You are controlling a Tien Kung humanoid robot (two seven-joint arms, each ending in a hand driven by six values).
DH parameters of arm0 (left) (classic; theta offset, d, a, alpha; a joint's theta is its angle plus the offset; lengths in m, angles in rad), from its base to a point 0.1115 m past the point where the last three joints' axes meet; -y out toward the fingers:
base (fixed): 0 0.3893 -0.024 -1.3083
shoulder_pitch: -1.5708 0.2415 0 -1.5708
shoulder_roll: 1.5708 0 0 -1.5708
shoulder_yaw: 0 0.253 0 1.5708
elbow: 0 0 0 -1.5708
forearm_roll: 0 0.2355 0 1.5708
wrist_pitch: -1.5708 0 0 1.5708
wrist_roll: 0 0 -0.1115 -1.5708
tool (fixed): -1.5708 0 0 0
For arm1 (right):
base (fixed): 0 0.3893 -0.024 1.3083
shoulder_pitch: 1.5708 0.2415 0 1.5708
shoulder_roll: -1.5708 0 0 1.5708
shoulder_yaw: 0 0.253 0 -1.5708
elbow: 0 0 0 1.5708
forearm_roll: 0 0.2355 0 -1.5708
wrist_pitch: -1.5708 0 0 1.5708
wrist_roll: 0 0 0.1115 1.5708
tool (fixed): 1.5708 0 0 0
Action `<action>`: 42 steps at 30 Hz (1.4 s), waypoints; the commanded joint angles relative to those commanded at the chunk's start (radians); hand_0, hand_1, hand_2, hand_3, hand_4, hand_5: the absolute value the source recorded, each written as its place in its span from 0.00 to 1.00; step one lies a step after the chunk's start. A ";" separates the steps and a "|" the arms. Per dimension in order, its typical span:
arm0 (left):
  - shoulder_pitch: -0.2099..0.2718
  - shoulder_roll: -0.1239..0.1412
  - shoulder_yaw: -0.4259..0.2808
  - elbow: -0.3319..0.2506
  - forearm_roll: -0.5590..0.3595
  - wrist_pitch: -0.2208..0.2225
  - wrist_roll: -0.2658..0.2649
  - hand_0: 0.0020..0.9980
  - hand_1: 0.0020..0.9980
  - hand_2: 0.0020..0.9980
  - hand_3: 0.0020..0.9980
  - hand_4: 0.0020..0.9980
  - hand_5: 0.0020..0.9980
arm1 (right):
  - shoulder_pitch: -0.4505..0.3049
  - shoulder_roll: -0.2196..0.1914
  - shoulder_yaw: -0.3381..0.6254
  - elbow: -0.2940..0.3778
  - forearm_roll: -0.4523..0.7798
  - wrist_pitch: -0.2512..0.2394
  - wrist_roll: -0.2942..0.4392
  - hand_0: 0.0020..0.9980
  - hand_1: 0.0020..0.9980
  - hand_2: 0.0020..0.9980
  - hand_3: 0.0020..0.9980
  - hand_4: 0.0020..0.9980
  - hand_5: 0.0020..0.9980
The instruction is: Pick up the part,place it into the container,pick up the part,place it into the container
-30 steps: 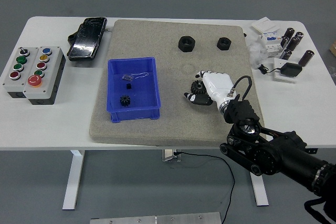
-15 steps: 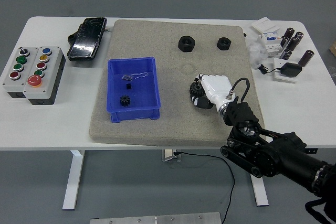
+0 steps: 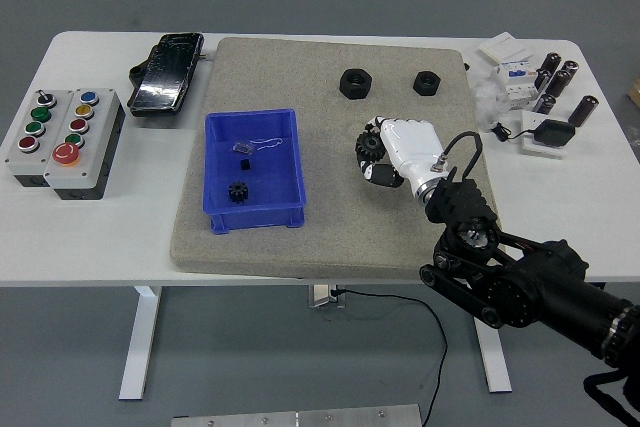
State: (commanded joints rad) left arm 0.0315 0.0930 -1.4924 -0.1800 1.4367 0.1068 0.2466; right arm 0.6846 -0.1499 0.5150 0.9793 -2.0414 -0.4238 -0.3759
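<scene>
My right hand (image 3: pixel 385 152), white with black fingertips, is over the grey mat (image 3: pixel 320 237), right of the blue container (image 3: pixel 254 211). Its fingers are curled around a small black gear part (image 3: pixel 370 149), held a little above the mat. The container is open-topped and holds one black gear (image 3: pixel 237 191) and a small dark piece with a wire (image 3: pixel 245 149). Two black hex nuts (image 3: pixel 354 82) (image 3: pixel 427 82) lie on the mat's far side. The left hand is out of view.
A grey button box (image 3: pixel 62 139) stands at the left edge. A black device (image 3: pixel 166 72) lies at the back left. Cylinders, white parts and a black adapter (image 3: pixel 545 97) are clustered at the back right.
The right hand closed its fingers on the gear, then lifted and moved slightly back and left with it.
</scene>
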 joint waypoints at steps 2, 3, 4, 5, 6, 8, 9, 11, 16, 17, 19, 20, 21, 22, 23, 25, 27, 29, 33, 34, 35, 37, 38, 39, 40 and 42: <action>0.000 0.002 -0.003 0.000 0.005 0.002 0.003 0.66 0.62 0.58 0.63 0.72 0.38 | 0.004 -0.004 0.004 0.043 -0.015 -0.002 -0.006 0.42 0.59 0.53 0.64 0.46 0.00; 0.001 0.003 -0.005 0.000 0.007 0.003 0.005 0.66 0.62 0.58 0.63 0.72 0.38 | 0.006 -0.005 0.004 0.066 -0.019 -0.004 -0.008 0.42 0.59 0.53 0.64 0.46 0.00; 0.001 0.004 -0.006 0.000 0.009 0.003 0.006 0.66 0.62 0.58 0.63 0.72 0.38 | 0.008 -0.003 0.002 0.090 -0.025 -0.005 -0.011 0.47 0.59 0.54 0.64 0.46 0.00; 0.001 0.004 -0.007 0.000 0.011 0.003 0.007 0.66 0.62 0.58 0.63 0.72 0.38 | 0.010 0.000 -0.001 0.111 -0.035 -0.005 -0.015 0.47 0.59 0.54 0.64 0.46 0.00; 0.001 0.005 -0.009 0.000 0.013 0.003 0.008 0.66 0.62 0.58 0.63 0.72 0.38 | 0.012 0.004 -0.006 0.135 -0.051 -0.001 -0.022 0.47 0.59 0.54 0.64 0.46 0.00; 0.001 0.005 -0.009 0.000 0.014 0.003 0.010 0.66 0.62 0.58 0.63 0.72 0.38 | 0.016 0.019 -0.022 0.178 -0.085 0.008 -0.035 0.47 0.59 0.54 0.64 0.46 0.00; 0.002 0.005 -0.008 0.000 0.014 0.003 0.010 0.66 0.62 0.58 0.63 0.72 0.38 | 0.017 0.027 -0.033 0.191 -0.097 0.012 -0.039 0.47 0.59 0.54 0.64 0.46 0.00; 0.002 0.005 -0.008 0.000 0.013 0.003 0.011 0.66 0.62 0.58 0.63 0.72 0.38 | 0.022 0.045 -0.056 0.203 -0.112 0.020 -0.045 0.51 0.60 0.59 0.68 0.43 0.04; 0.004 0.007 -0.009 0.000 0.013 0.004 0.014 0.66 0.62 0.58 0.63 0.72 0.38 | 0.036 0.074 -0.109 0.212 -0.107 0.032 -0.052 0.51 0.60 0.59 0.68 0.43 0.04; 0.004 0.008 -0.009 0.000 0.014 0.004 0.014 0.66 0.62 0.58 0.63 0.72 0.38 | 0.038 0.077 -0.114 0.214 -0.104 0.033 -0.053 0.58 0.61 0.62 0.67 0.47 0.21; 0.004 0.008 -0.010 0.000 0.015 0.003 0.016 0.66 0.62 0.58 0.63 0.72 0.38 | 0.041 0.083 -0.124 0.217 -0.099 0.036 -0.055 0.58 0.61 0.62 0.67 0.47 0.21; 0.004 0.008 -0.011 0.000 0.015 0.003 0.016 0.66 0.62 0.58 0.63 0.72 0.38 | 0.043 0.086 -0.129 0.217 -0.095 0.038 -0.056 0.58 0.61 0.62 0.67 0.47 0.21; 0.004 0.008 -0.011 0.000 0.015 0.003 0.016 0.66 0.62 0.58 0.63 0.72 0.38 | 0.043 0.088 -0.133 0.216 -0.092 0.039 -0.057 0.58 0.61 0.62 0.67 0.47 0.21; 0.004 0.008 -0.011 0.000 0.016 0.003 0.016 0.66 0.62 0.58 0.63 0.72 0.38 | 0.044 0.090 -0.137 0.215 -0.089 0.040 -0.058 0.58 0.61 0.62 0.67 0.47 0.21; 0.004 0.008 -0.011 0.000 0.016 0.003 0.016 0.66 0.62 0.58 0.63 0.72 0.38 | 0.044 0.091 -0.141 0.213 -0.085 0.041 -0.059 0.71 0.71 0.73 0.68 0.55 0.32; 0.003 0.008 -0.012 0.000 0.017 0.002 0.016 0.66 0.62 0.58 0.63 0.72 0.38 | 0.044 0.093 -0.149 0.208 -0.075 0.041 -0.059 0.71 0.71 0.73 0.68 0.55 0.32; 0.003 0.008 -0.013 0.000 0.018 0.002 0.016 0.66 0.62 0.58 0.63 0.72 0.38 | 0.043 0.095 -0.155 0.201 -0.063 0.040 -0.056 0.71 0.71 0.73 0.68 0.55 0.32; 0.003 0.008 -0.015 0.000 0.020 0.002 0.016 0.66 0.62 0.58 0.63 0.72 0.38 | 0.042 0.096 -0.157 0.196 -0.052 0.039 -0.054 0.82 0.80 0.85 0.79 0.76 0.42; 0.002 0.009 -0.018 0.000 0.024 0.000 0.016 0.66 0.62 0.58 0.63 0.72 0.38 | 0.039 0.093 -0.140 0.194 -0.029 0.059 -0.060 0.82 0.80 0.85 0.79 0.76 0.42; 0.002 0.009 -0.018 0.000 0.024 -0.001 0.016 0.66 0.62 0.58 0.63 0.72 0.38 | 0.037 0.091 -0.131 0.194 -0.025 0.064 -0.062 0.82 0.80 0.85 0.79 0.76 0.42; 0.002 0.009 -0.018 0.000 0.024 -0.001 0.016 0.66 0.62 0.58 0.61 0.72 0.38 | 0.035 0.088 -0.122 0.195 -0.023 0.066 -0.063 0.85 0.81 0.86 0.82 0.84 0.46; 0.001 0.009 -0.019 0.000 0.028 -0.005 0.018 0.66 0.62 0.58 0.61 0.72 0.38 | 0.030 0.081 -0.096 0.196 -0.017 0.072 -0.063 0.85 0.81 0.86 0.82 0.84 0.46; 0.001 0.009 -0.020 0.000 0.030 -0.008 0.020 0.66 0.62 0.58 0.61 0.72 0.38 | 0.026 0.078 -0.081 0.198 -0.015 0.074 -0.063 0.85 0.81 0.86 0.82 0.84 0.46; 0.002 0.009 -0.022 0.000 0.034 -0.011 0.022 0.66 0.62 0.58 0.61 0.72 0.38 | 0.022 0.073 -0.061 0.201 -0.013 0.075 -0.063 0.85 0.81 0.86 0.82 0.84 0.46; 0.002 0.009 -0.022 0.000 0.036 -0.013 0.023 0.66 0.62 0.58 0.61 0.72 0.38 | 0.019 0.071 -0.049 0.203 -0.012 0.076 -0.062 0.85 0.81 0.86 0.82 0.84 0.46; 0.002 0.010 -0.025 0.000 0.040 -0.016 0.026 0.66 0.62 0.58 0.58 0.72 0.38 | 0.009 0.062 -0.017 0.210 -0.007 0.073 -0.057 0.85 0.81 0.86 0.82 0.86 0.46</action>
State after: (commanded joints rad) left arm 0.0339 0.1033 -1.5172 -0.1800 1.4767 0.0911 0.2724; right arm 0.6935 -0.0876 0.4984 1.1894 -2.0487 -0.3504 -0.4334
